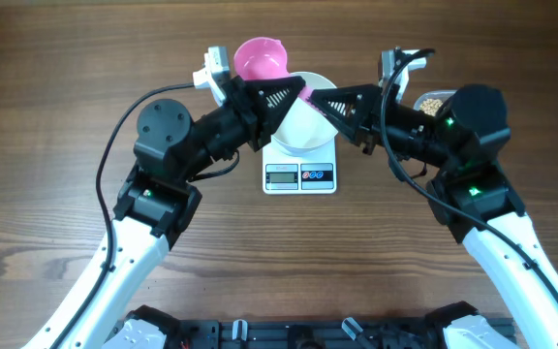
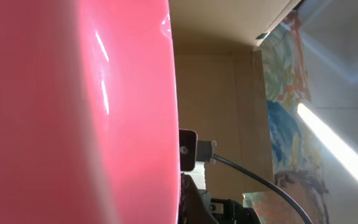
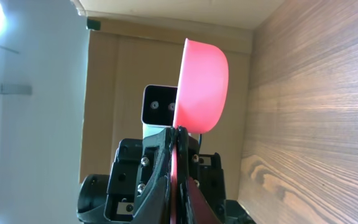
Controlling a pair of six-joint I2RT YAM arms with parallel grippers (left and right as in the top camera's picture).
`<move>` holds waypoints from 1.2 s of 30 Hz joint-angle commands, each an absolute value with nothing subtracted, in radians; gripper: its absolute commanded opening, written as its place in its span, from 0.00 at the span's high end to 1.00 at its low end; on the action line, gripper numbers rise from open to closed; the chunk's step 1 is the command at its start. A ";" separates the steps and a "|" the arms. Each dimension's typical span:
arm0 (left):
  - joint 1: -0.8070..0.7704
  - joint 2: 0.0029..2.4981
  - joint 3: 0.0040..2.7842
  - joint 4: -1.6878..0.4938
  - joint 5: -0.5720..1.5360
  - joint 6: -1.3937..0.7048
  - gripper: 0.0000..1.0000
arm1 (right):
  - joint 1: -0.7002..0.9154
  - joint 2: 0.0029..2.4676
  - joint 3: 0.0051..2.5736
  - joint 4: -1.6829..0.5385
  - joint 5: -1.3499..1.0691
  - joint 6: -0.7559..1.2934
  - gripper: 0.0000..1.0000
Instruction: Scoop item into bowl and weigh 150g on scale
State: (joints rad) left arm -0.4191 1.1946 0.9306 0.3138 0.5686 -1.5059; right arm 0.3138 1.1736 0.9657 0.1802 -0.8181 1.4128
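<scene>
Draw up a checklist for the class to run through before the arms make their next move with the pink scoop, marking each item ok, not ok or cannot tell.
1. Right gripper shut on the handle of the scoop: ok.
2. Left gripper let go of the scoop: not ok; it looks shut on it too.
3. Bowl sitting on the scale: ok.
4. Display readable: cannot tell, too small.
5. Beans in view for scooping: ok, beside the right arm, partly hidden.
</scene>
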 commanded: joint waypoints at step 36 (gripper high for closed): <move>-0.424 1.191 0.945 -0.416 0.192 -0.735 0.00 | -0.090 1.006 1.091 -0.179 -0.761 0.993 0.95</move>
